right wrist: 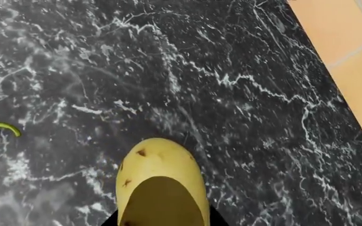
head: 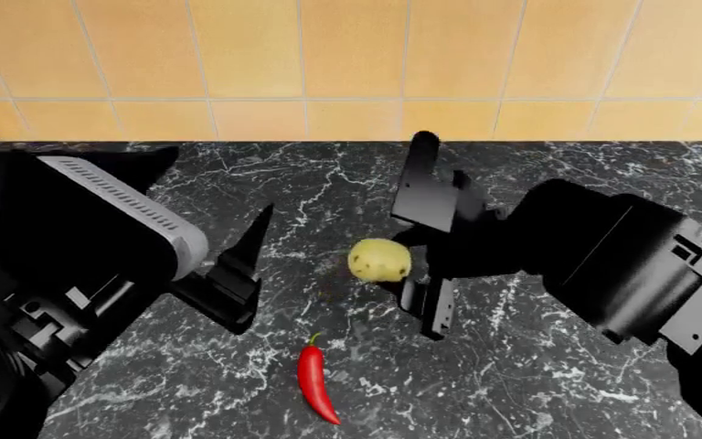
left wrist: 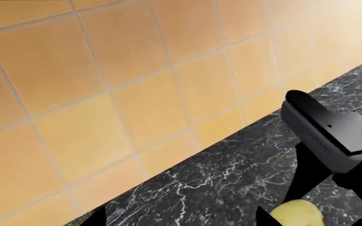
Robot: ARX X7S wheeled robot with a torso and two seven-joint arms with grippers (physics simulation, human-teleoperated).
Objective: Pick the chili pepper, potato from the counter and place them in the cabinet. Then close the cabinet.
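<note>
In the left wrist view, the potato [left wrist: 296, 214] is held in the gripper of a black arm. In the head view, the right gripper [head: 420, 247] is closed on the potato; the left gripper [head: 235, 270] hangs open nearby, and the chili pepper [head: 315, 382] lies just in front. In the right wrist view, the potato looks big and close.

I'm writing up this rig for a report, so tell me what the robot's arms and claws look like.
Both arms are glossy black and blocky. The left arm carries a grey ridged band near the wrist, and the left claw has flat, tapered black fingers. The right claw has similar black plate fingers. No cables or markings show.
</note>
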